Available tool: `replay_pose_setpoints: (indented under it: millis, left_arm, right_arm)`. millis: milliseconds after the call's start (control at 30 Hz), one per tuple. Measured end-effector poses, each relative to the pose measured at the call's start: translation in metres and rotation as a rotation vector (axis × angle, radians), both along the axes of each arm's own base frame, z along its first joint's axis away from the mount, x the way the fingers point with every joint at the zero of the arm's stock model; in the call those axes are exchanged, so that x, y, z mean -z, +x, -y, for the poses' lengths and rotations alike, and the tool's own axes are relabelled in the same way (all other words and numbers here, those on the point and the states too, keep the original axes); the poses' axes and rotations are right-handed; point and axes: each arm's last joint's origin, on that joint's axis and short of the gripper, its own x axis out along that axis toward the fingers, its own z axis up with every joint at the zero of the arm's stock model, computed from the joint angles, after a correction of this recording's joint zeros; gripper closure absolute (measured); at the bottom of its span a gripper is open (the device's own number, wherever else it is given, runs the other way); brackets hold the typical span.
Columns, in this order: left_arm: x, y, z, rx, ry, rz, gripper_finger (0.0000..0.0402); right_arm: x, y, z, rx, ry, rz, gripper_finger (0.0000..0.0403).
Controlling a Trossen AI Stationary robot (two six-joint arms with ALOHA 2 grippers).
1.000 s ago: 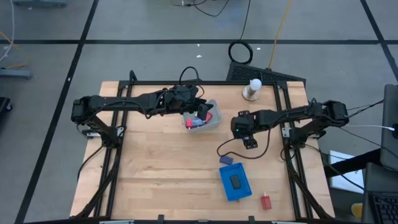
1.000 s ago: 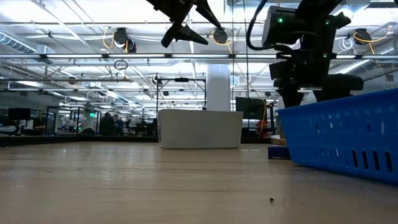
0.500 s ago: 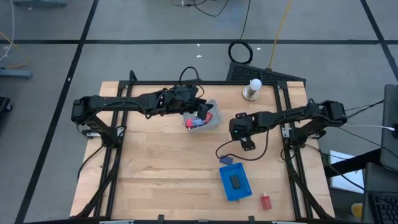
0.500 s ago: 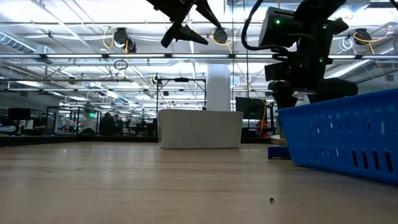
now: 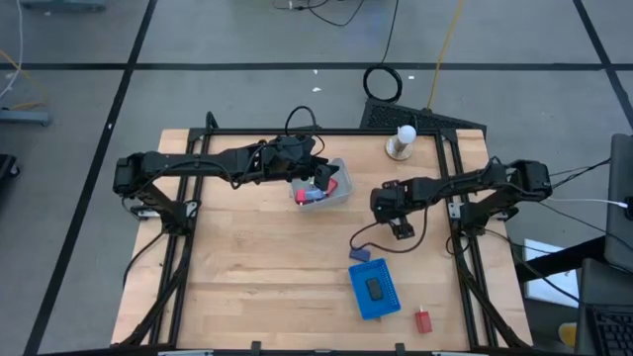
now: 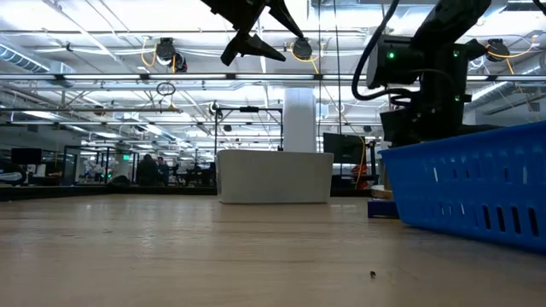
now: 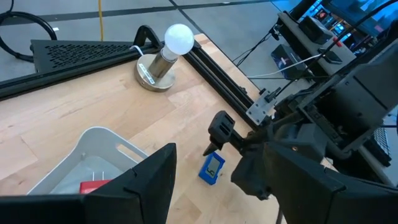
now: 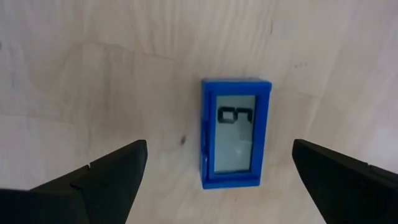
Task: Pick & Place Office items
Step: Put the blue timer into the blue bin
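Partly done at best: a red block (image 5: 331, 184) already in the pale bin (image 5: 339, 197) under the open, empty left hand (image 5: 322, 176), a black piece (image 5: 376, 288) in the blue tray (image 5: 388, 305), but right hand (image 5: 399, 226) spread empty above the small blue counter (image 8: 236, 132) on the worktop (image 5: 257, 267), red piece (image 5: 423, 320) also loose.

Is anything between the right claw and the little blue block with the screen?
No. The right gripper hangs open over the blue block, with only bare table around it.
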Motion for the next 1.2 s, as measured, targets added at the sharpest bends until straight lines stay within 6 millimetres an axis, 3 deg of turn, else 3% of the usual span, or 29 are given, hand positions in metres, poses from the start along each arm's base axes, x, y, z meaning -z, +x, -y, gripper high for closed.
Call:
replay_pose_setpoints:
  millis: [433, 833, 1200]
  left_arm:
    - [0.0, 0.0, 0.0, 0.0, 0.0, 0.0, 0.0158]
    - [0.0, 0.0, 0.0, 0.0, 0.001, 0.0, 0.0158]
    - [0.0, 0.0, 0.0, 0.0, 0.001, 0.0, 0.0158]
  right_arm:
    - [0.001, -0.001, 0.005, 0.009, 0.159, 0.013, 0.0007]
    - [0.001, -0.003, 0.021, 0.051, 0.144, 0.029, 0.0007]
    - [0.001, 0.0, 0.02, 0.041, 0.216, 0.077, 0.0007]
